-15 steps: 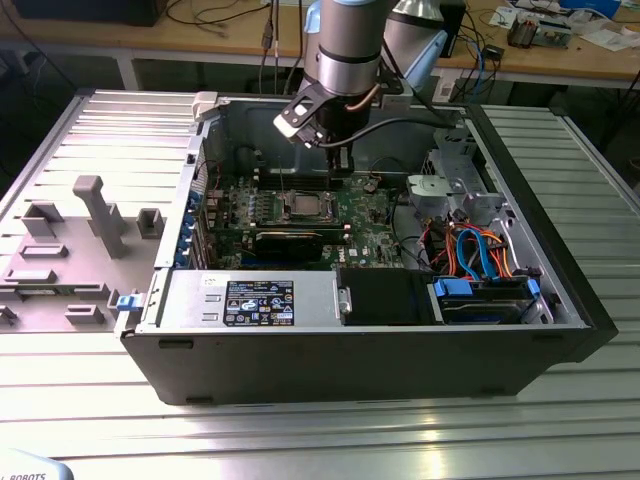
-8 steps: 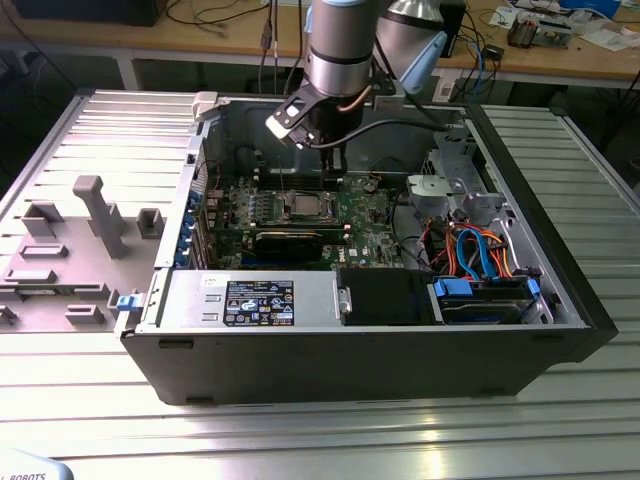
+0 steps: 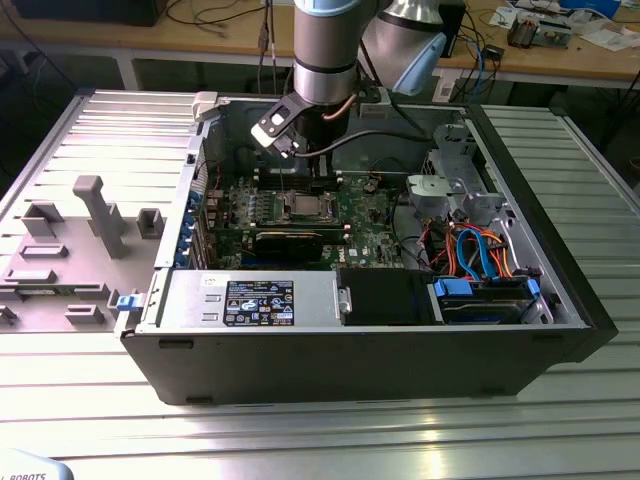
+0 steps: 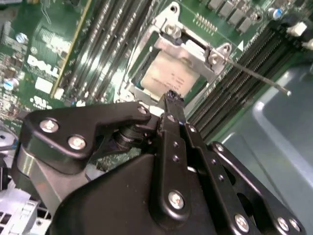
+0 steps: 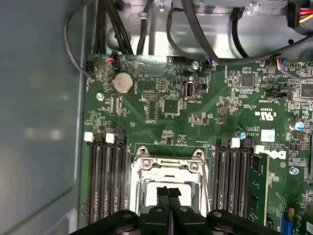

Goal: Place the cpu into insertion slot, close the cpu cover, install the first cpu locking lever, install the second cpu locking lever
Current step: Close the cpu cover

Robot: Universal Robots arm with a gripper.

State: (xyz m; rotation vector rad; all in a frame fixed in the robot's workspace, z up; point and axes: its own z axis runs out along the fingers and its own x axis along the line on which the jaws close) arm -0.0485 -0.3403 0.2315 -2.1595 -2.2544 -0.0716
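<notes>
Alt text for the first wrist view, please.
The shut pincer hangs over the cpu, which sits framed by the lowered cpu cover. Memory slots flank it on the green motherboard, with black cables beyond.

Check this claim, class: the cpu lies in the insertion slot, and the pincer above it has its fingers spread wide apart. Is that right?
Not quite. The cpu does lie in the insertion slot with the pincer above it, but the first wrist view shows its fingers pressed together, not spread apart.
</notes>
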